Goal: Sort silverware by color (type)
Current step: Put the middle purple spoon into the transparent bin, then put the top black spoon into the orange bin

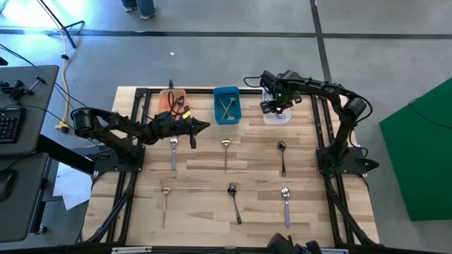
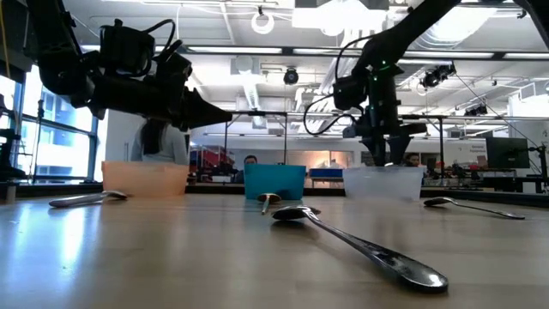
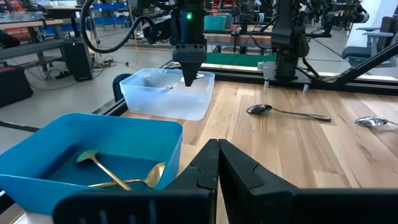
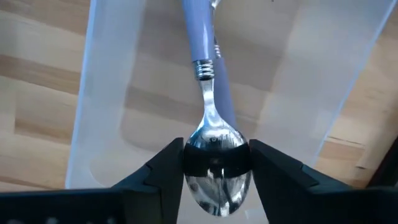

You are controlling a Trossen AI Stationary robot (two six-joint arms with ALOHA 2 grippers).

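The lavender-handled spoon (image 4: 214,134) sits bowl-first between my right hand's (image 4: 216,171) fingers, which touch its sides, directly over the clear bin (image 1: 277,115) at the surface's far edge. My left hand (image 1: 201,127) is closed and empty, just beside the teal bin (image 1: 227,104) holding two gold spoons (image 3: 121,177).

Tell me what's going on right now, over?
Right gripper over clear bin, lavender spoon between its fingers. Left gripper shut, empty, waiting near orange bin. Six spoons on table. Nothing in the way.
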